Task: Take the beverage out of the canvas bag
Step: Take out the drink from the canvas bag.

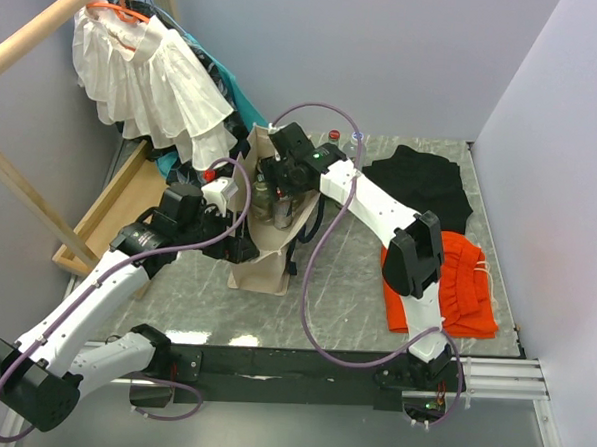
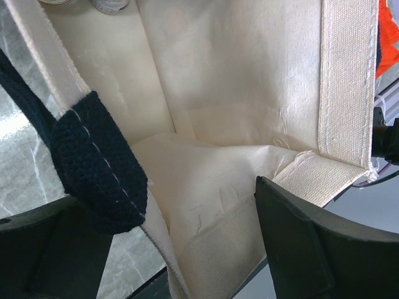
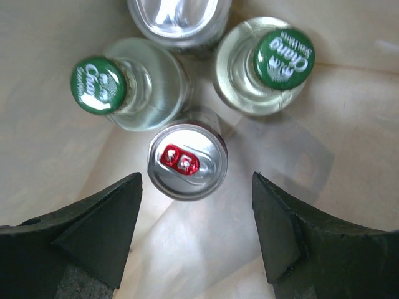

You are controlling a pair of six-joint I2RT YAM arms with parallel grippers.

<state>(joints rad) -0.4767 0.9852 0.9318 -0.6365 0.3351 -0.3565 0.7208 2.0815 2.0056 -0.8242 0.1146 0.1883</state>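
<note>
— Right gripper [image 3: 196, 180]: is it holding anything?

— No. Its jaws stand apart and point down into the bag, one on each side of a can [image 3: 187, 162]. There is a gap on both sides and nothing is gripped.

— Where is that can?

— Upright on the floor of the canvas bag [image 3: 50, 137], silver top facing up, red pull tab showing. It sits centred between the jaws, so it is probably the drink to take.

— How will it handle?

— Likely full, so fairly heavy for its size. The walls are stiff but can dent, and the smooth, round metal may slip or twist between flat fingers. The best hold looks like a grip across the body just under the rim, firm rather than crushing, then a straight lift.

— What crowds it?

— Two clear bottles with green caps: one [image 3: 134, 84] just beside it, perhaps touching, and the other [image 3: 268, 65] near it. A second can [image 3: 177, 15] stands beyond them. A descending finger could knock a bottle.

— And the bag itself?

— It is soft canvas, so the walls may fold inward or ride up with the lift. The left gripper [image 2: 171, 212] has its fingers apart, straddling the bag's wall beside a navy strap patch [image 2: 100, 162], and does not appear to pinch it. The bag stands on a marbled table [image 1: 345, 286].
</note>
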